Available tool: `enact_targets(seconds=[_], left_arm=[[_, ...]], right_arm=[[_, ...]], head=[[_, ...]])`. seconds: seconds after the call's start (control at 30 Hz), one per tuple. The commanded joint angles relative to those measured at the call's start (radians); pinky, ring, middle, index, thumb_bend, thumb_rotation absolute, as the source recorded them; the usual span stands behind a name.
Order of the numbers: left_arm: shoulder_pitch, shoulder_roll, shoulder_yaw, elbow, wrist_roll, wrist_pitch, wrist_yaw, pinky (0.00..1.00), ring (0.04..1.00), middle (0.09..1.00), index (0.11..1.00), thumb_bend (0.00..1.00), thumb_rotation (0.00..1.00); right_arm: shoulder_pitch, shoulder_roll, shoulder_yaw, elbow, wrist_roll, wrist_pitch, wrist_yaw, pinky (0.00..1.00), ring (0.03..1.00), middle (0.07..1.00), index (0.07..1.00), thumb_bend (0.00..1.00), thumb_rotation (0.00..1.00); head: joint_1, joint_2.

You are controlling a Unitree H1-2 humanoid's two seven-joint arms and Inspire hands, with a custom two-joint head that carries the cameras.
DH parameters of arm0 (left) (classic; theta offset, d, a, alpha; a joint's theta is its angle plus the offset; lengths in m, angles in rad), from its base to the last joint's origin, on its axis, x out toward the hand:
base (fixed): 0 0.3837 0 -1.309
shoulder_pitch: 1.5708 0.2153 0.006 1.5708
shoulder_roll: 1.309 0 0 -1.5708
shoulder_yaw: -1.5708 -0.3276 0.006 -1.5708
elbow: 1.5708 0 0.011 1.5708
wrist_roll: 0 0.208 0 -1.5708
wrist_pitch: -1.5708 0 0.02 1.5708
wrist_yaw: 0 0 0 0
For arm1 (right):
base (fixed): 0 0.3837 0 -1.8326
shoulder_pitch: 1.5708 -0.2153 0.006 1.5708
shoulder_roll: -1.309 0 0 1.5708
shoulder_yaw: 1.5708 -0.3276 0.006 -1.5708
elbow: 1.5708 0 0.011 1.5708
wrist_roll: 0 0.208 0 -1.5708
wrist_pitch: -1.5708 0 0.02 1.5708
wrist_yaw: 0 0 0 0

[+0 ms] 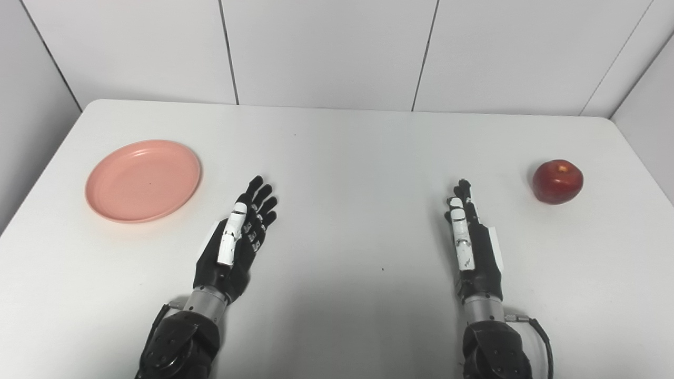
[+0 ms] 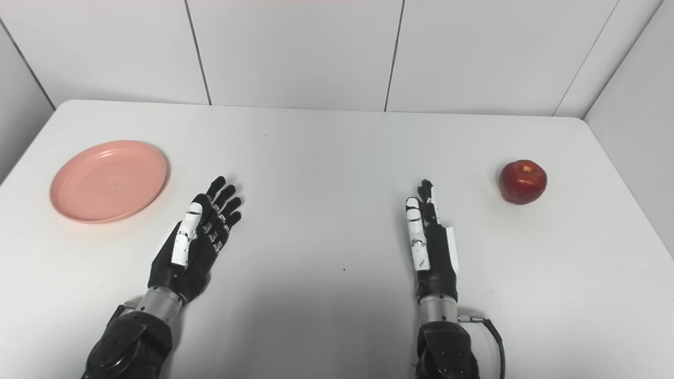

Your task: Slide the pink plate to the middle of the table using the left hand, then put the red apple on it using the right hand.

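A pink plate (image 1: 142, 180) lies flat on the white table (image 1: 347, 158) at the left, empty. A red apple (image 1: 557, 181) stands upright at the right. My left hand (image 1: 237, 237) is open and empty, fingers stretched out, to the right of and a little nearer than the plate, not touching it. My right hand (image 1: 470, 239) is open and empty, fingers straight, well to the left of the apple. The plate (image 2: 108, 180) and apple (image 2: 522, 182) also show in the right eye view.
White panelled walls (image 1: 326, 47) close in the table at the back and on both sides. A small dark speck (image 1: 383, 269) marks the tabletop between the hands.
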Motion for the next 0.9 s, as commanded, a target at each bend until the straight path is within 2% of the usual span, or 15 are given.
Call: enact_targets(seconds=[0.0, 0.87], left_arm=[[0.003, 0.006, 0.000, -0.025, 0.004, -0.017, -0.004, 1.00, 0.986, 0.993, 0.981, 0.42, 1.00], [0.004, 0.005, -0.002, -0.027, 0.002, -0.012, -0.004, 1.00, 0.984, 0.990, 0.974, 0.43, 1.00]], right_arm=[[-0.009, 0.009, 0.005, -0.007, 0.007, -0.045, 0.005, 0.95, 0.962, 0.987, 0.993, 0.24, 1.00], [-0.008, 0.013, 0.003, -0.015, 0.010, -0.028, 0.004, 0.95, 0.963, 0.986, 0.996, 0.23, 1.00]], head=[[0.001, 0.001], [0.011, -0.001]])
